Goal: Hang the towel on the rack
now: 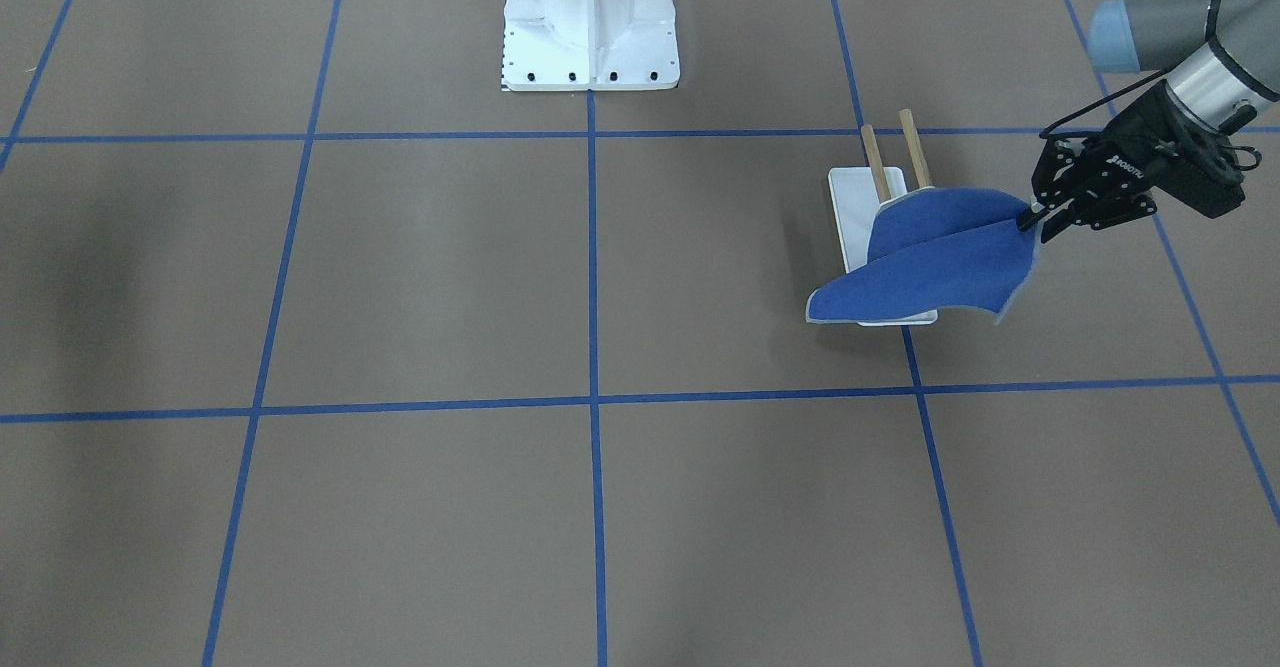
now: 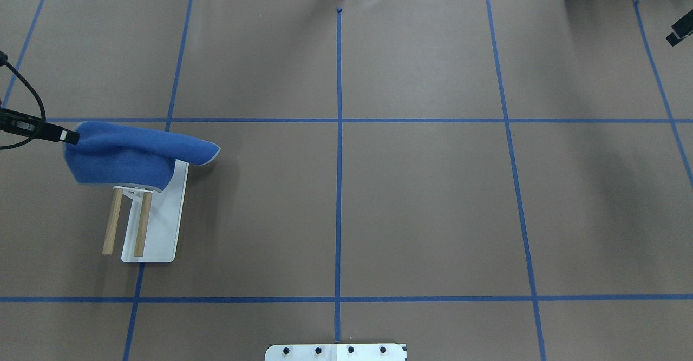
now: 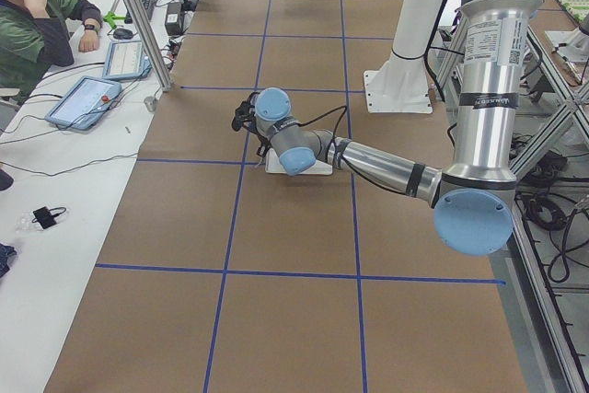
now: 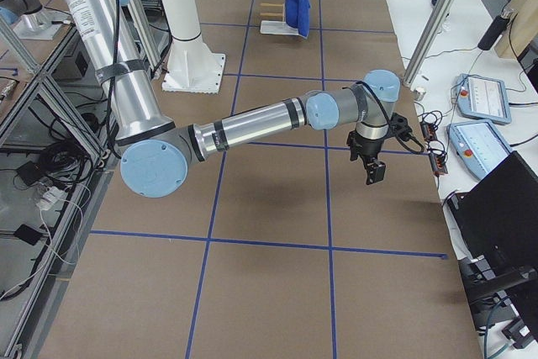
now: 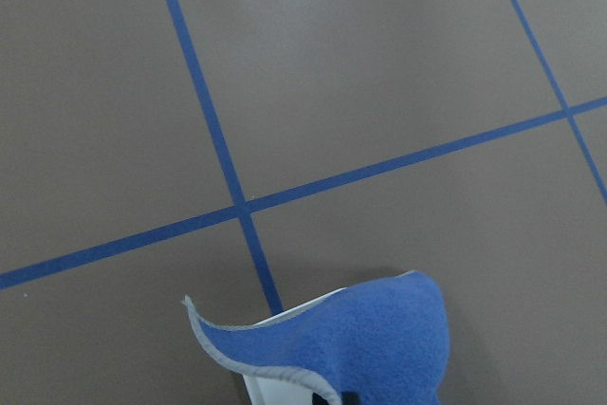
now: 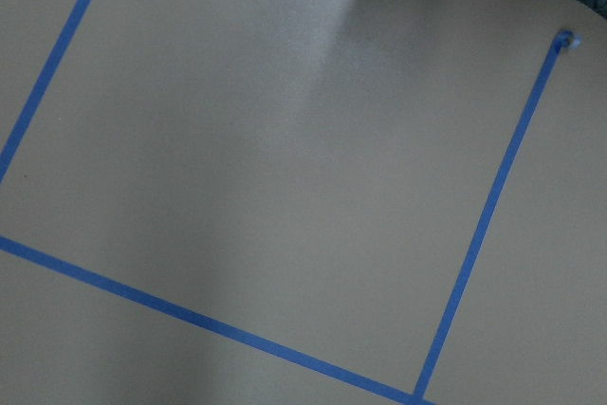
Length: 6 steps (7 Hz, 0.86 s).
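Note:
The royal-blue towel (image 1: 940, 257) lies across the bracket end of the rack, and its free end hangs past the white base (image 1: 852, 209). Overhead, the towel (image 2: 124, 155) covers the far ends of the two wooden dowels (image 2: 112, 220); their near ends stick out bare over the base (image 2: 162, 231). My left gripper (image 1: 1030, 217) is opening to let go of one corner of the towel, raised beside the rack, at the left edge of the overhead view (image 2: 67, 135). The left wrist view shows the towel (image 5: 370, 339) at the bottom. My right gripper (image 4: 372, 170) hangs far away near the table's edge; its jaws stand wide open.
The big white bolted pedestal (image 1: 590, 27) stands at the robot's side of the table, mid-width. Blue tape lines grid the brown table (image 2: 422, 204). A person (image 3: 37, 25) sits at a side desk with tablets.

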Each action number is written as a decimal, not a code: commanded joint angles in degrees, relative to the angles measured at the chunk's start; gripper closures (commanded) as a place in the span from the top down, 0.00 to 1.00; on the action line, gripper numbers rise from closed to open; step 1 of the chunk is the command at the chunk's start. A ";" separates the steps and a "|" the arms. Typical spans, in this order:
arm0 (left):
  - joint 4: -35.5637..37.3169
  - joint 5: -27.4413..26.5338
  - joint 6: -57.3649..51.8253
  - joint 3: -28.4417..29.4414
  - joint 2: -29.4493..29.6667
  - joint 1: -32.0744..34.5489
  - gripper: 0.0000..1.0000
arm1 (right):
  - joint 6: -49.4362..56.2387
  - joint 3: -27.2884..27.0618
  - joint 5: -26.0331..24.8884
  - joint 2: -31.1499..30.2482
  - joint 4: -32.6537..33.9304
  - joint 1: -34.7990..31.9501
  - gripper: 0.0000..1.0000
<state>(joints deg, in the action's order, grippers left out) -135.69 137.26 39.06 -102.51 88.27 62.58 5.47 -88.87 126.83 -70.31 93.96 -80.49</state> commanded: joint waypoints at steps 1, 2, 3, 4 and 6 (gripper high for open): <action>-0.37 -0.33 -0.38 0.12 -0.99 0.87 0.99 | -0.11 -0.34 -0.09 -1.92 -0.09 -0.54 1.00; 0.07 -0.33 -1.52 2.03 -0.82 5.14 0.99 | -0.28 -0.34 -0.17 -3.33 -0.09 -1.68 1.00; 1.55 -0.33 -9.71 4.92 -0.81 7.62 0.99 | 0.06 -0.25 -0.44 -5.61 -0.09 -2.39 1.00; 8.27 -0.42 -21.10 6.34 -0.81 12.70 0.99 | -0.02 -0.25 -0.35 -6.93 -0.01 -2.74 1.00; 27.49 -8.89 -41.52 5.48 0.41 20.55 0.99 | -0.46 -0.07 0.00 -9.04 0.00 -2.92 1.00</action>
<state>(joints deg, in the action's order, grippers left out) -118.93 133.43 9.14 -96.80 87.86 79.01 5.23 -89.01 126.68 -77.90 93.94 -83.23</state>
